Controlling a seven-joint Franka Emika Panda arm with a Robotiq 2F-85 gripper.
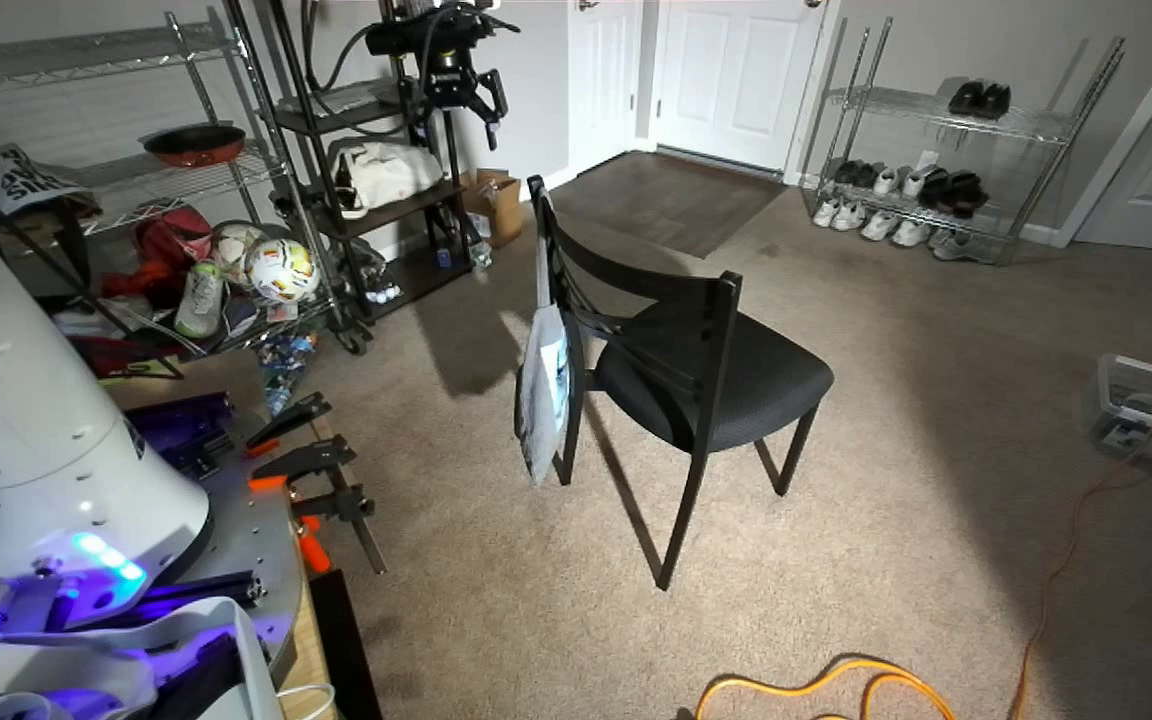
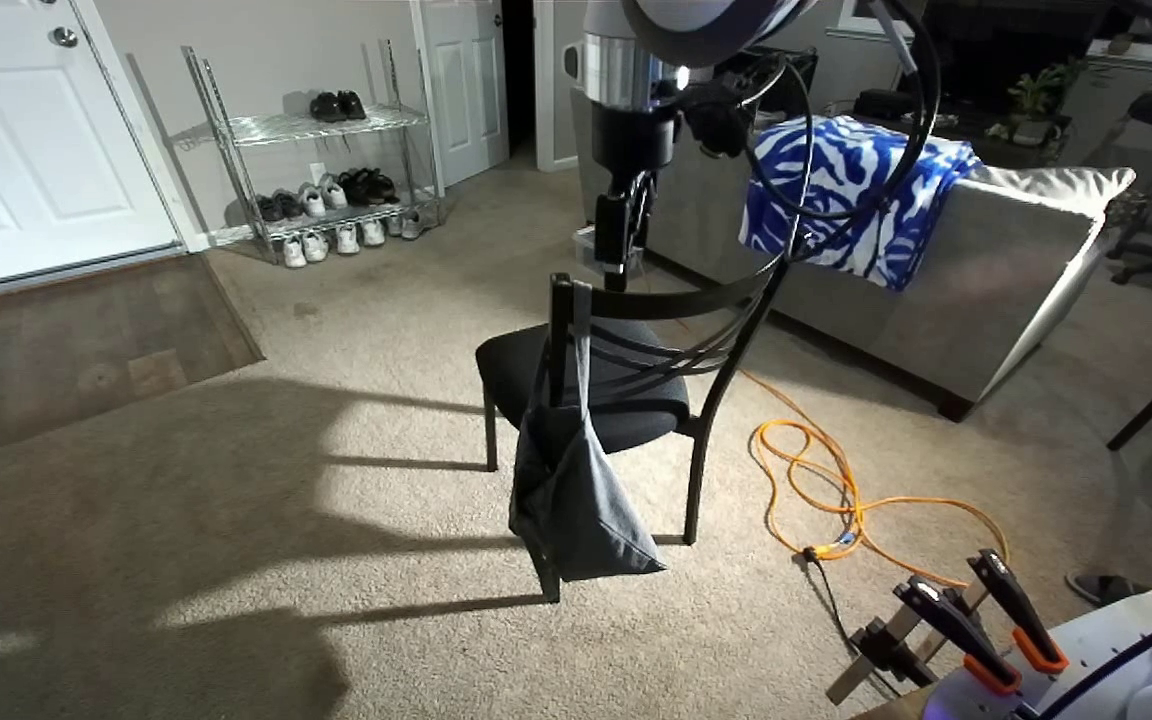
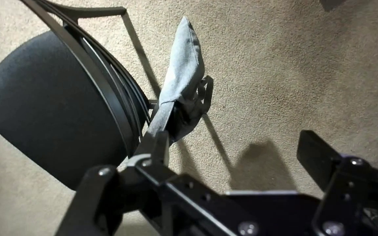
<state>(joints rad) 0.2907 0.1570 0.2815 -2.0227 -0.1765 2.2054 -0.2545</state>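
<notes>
The gripper (image 3: 235, 142) holds its fingers (image 3: 317, 157) wide apart, the beige carpet (image 3: 274, 82) showing between them from above in the wrist view. Nearest to it is a gray tote bag (image 3: 183, 68), hung by its strap (image 2: 582, 345) from a corner post (image 2: 559, 345) of a black chair (image 1: 726, 380) – the bag dangles just beside the backrest, its mouth gaping a little. One finger overlaps the strap and the backrest corner in the wrist view; whether it touches either, I cannot tell.

In both exterior views, an orange extension cord (image 2: 859, 512) lies on the carpet, a wire rack (image 2: 391, 118) by the wall carries shoes (image 2: 336, 106), and two bar clamps (image 2: 946, 625) sit at the edge of the worktop (image 1: 308, 655). A blue-and-white patterned blanket (image 2: 856, 200) drapes over a gray sofa (image 2: 866, 325).
</notes>
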